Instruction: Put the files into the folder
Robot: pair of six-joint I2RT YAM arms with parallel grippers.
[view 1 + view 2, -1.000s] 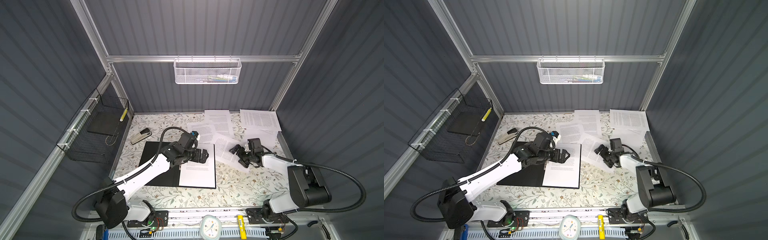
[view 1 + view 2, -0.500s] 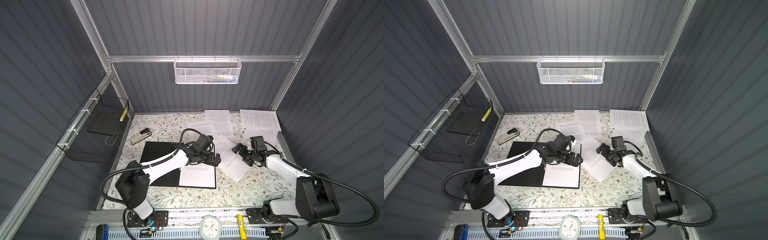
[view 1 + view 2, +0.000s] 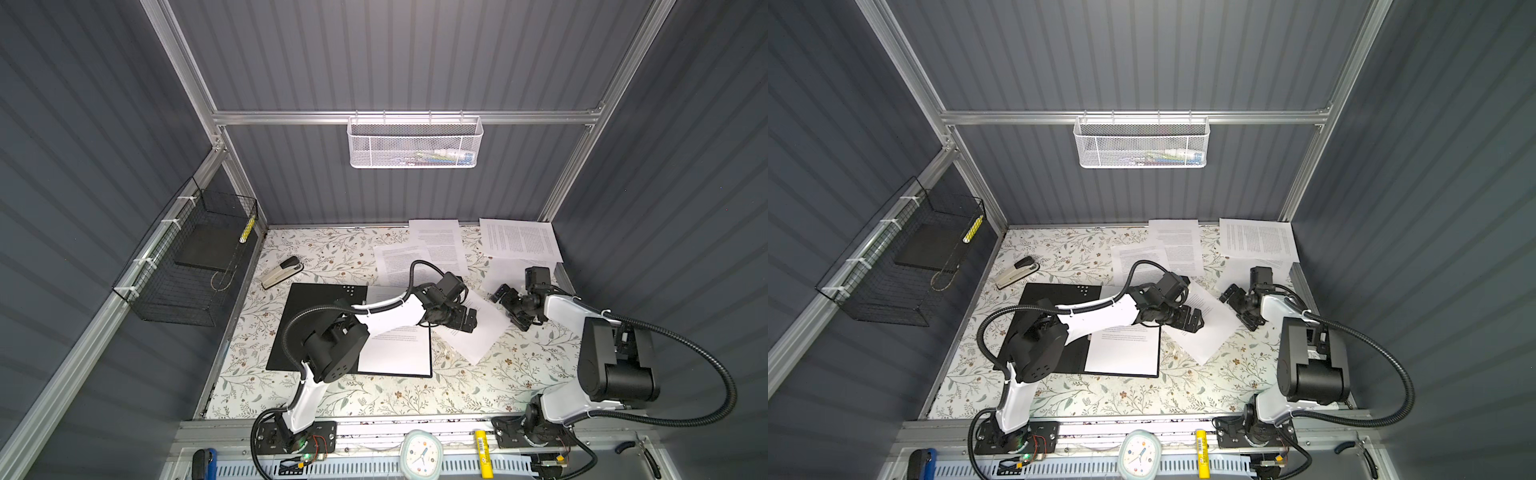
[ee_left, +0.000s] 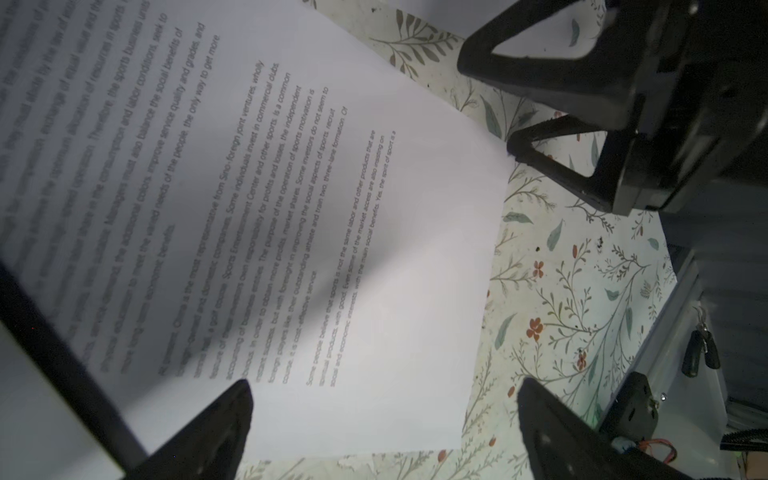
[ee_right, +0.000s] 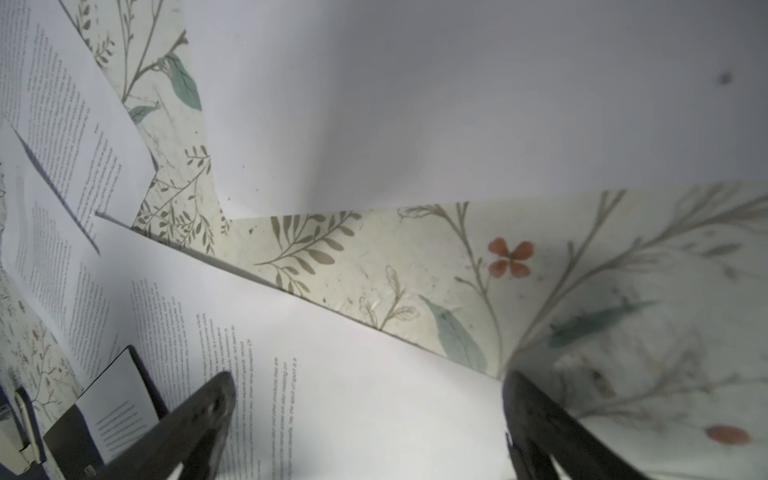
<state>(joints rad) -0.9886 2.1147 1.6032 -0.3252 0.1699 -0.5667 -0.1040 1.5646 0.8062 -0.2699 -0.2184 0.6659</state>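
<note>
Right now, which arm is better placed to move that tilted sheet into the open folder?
Probably the left. Its open left gripper hovers over the tilted sheet, close beside the folder. The right gripper, also open, sits at the sheet's far edge, away from the folder.

In both top views the left arm point(image 3: 386, 312) rises from its base at the bottom edge, folds at a black elbow left of centre and stretches rightward to mid-frame. Its left gripper point(image 3: 468, 321) sits low, jaws spread wide. The right arm point(image 3: 561, 309) reaches up from lower right, its right gripper point(image 3: 508, 311) pointing leftward, jaws likewise parted, near the other but apart
</note>
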